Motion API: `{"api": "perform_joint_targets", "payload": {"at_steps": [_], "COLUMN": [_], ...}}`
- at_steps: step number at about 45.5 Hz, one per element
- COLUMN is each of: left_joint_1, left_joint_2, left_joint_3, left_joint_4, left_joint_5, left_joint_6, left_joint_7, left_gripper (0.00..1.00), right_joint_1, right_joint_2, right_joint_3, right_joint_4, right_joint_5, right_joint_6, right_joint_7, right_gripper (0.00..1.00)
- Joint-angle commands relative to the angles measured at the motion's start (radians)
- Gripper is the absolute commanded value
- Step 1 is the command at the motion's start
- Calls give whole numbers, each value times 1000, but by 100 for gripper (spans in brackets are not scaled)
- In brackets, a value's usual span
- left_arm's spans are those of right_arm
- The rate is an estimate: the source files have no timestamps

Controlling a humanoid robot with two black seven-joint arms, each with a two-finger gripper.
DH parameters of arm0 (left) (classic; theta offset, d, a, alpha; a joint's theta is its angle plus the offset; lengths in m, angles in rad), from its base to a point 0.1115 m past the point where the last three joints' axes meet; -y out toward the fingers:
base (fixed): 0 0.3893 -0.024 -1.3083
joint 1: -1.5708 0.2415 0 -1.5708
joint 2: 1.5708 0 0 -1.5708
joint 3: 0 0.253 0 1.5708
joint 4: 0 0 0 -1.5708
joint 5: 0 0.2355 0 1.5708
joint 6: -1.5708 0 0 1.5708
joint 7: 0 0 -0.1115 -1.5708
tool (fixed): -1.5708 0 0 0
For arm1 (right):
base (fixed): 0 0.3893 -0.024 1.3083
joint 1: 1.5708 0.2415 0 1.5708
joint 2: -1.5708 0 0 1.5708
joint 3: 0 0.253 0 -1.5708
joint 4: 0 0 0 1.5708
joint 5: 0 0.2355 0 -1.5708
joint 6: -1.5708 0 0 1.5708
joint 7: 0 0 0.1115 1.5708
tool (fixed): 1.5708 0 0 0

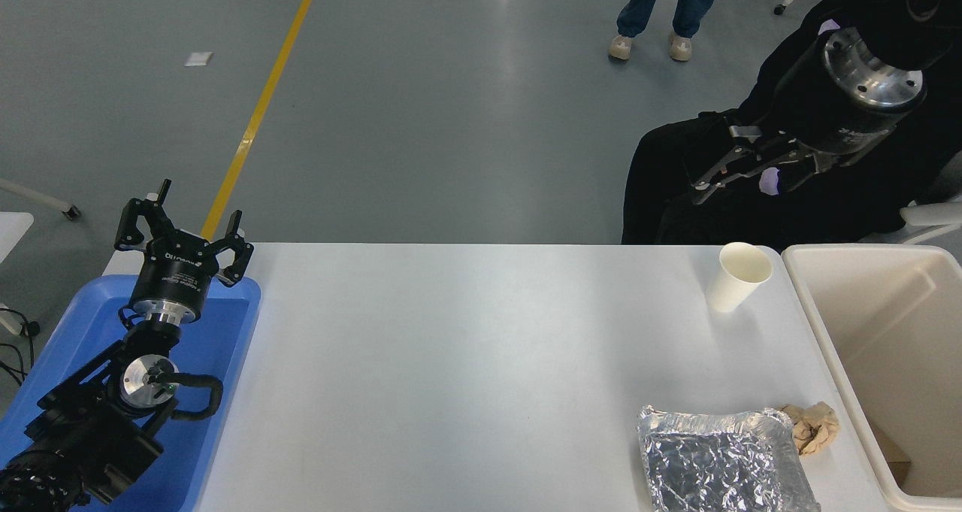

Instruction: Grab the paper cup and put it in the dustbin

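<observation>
Across the lower frame lies the white rectangular table (466,362), the largest item shown. At its right end stands the dustbin (808,313), a large cream-white rectangular plastic tub with a thick rounded rim, open at the top. At the left end sits a blue shallow plastic tray (218,346), over which the black left gripper (183,226) rests parked, its jaws spread apart and holding nothing; small pale lettering on the gripper body is too blurred to read. Near the table's front right corner lies a crumpled sheet of silver foil (721,463), with a crumpled brown paper wad (812,425) touching its right edge, close to the dustbin wall. The paper cup (738,276), a small plain white tapered cup with a rolled rim and cream interior, stands upright at the table's far edge, just left of the dustbin. Above it, well clear of the cup, hangs the black right gripper (740,166), jaws apart and empty, seen against a seated person in dark clothing (676,189). Faint print on the gripper's wrist is illegible. On the grey floor beyond run a yellow line (259,106) and the legs of a standing person (661,8).
</observation>
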Motion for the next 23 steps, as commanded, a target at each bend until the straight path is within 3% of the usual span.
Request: {"api": "perform_joint_targets", "payload": {"at_steps": [1, 8, 14, 23], "left_joint_1": [-1, -1, 0, -1], "left_joint_2": [0, 0, 0, 0], "left_joint_3": [0, 0, 0, 0], "left_joint_4": [-1, -1, -1, -1], "left_joint_5": [0, 0, 0, 0], "left_joint_6": [0, -2, -2, -2], "left_joint_7": [0, 0, 0, 0], "left_gripper": [99, 99, 99, 99], "right_joint_1": [14, 15, 9, -8], "right_joint_2": [3, -1, -1, 3], "right_joint_3": [26, 26, 19, 10], "right_joint_4": [-9, -8, -6, -9], "right_joint_5": [30, 112, 269, 306], "right_joint_6": [2, 2, 2, 2], "right_joint_7": [-22, -22, -22, -23], "right_gripper": [100, 100, 100, 100]}}
